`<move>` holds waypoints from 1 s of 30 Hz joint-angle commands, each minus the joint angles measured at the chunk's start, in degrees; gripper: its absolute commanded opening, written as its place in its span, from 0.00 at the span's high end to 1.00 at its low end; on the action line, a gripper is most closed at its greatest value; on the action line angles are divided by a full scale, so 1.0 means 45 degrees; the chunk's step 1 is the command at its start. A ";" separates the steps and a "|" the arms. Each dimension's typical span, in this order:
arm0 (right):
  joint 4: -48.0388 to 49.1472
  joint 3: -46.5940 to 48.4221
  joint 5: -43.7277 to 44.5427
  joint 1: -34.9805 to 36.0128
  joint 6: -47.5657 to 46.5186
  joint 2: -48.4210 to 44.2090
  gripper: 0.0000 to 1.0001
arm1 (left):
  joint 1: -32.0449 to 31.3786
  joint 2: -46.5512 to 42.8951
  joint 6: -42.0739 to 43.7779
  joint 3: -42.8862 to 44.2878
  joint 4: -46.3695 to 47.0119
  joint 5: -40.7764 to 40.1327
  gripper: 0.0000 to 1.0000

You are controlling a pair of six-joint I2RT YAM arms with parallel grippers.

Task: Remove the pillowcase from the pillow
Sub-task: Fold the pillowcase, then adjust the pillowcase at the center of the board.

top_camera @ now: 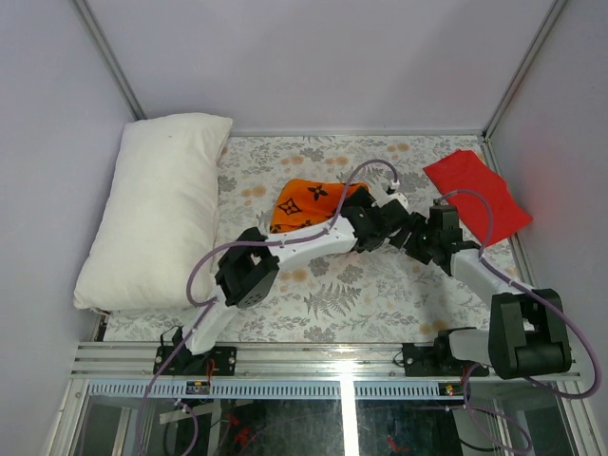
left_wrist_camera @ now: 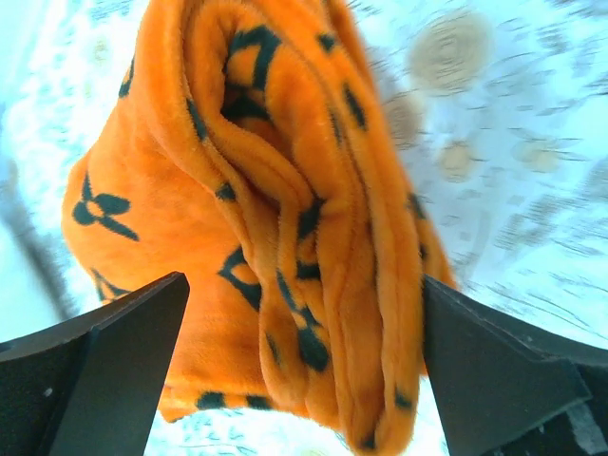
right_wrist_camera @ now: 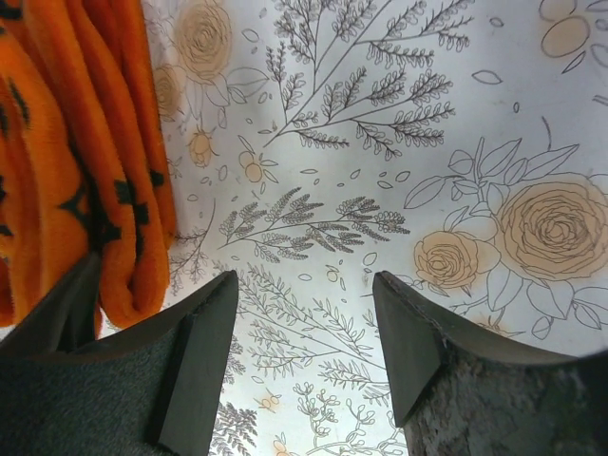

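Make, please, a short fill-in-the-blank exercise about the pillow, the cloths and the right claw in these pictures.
1. The plump white rectangular pillow lies bare on the ____ side of the floral-printed table covering.
2. The crumpled orange fabric pillowcase with black motifs lies between it and the flat ____ cloth.
3. The right claw is ____, with only that covering between its fingers.
Missing words: left; red; open.

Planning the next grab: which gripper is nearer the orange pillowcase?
Left. The left gripper straddles the pillowcase with its jaws; the right gripper hangs beside it, over the table cover.
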 commanded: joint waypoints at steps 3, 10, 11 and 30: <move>-0.0393 0.0896 0.0633 -0.0087 0.0108 -0.0823 0.32 | 0.1360 -0.3772 -0.1624 -0.0244 0.0831 0.6529 0.00; 0.0227 0.2564 0.0072 0.0608 0.0232 -0.0591 0.25 | 0.5365 -0.7981 -0.3947 -0.5652 0.5091 1.2479 0.00; 0.0385 0.2920 0.0146 0.1020 0.0185 -0.0538 0.28 | 0.5768 -0.8153 -0.4083 -0.6171 0.5377 1.2426 0.01; -0.1198 0.7238 0.1312 0.3920 -0.1106 0.3649 0.36 | 0.7361 -0.7245 -0.5605 -0.9918 0.9288 1.3330 0.44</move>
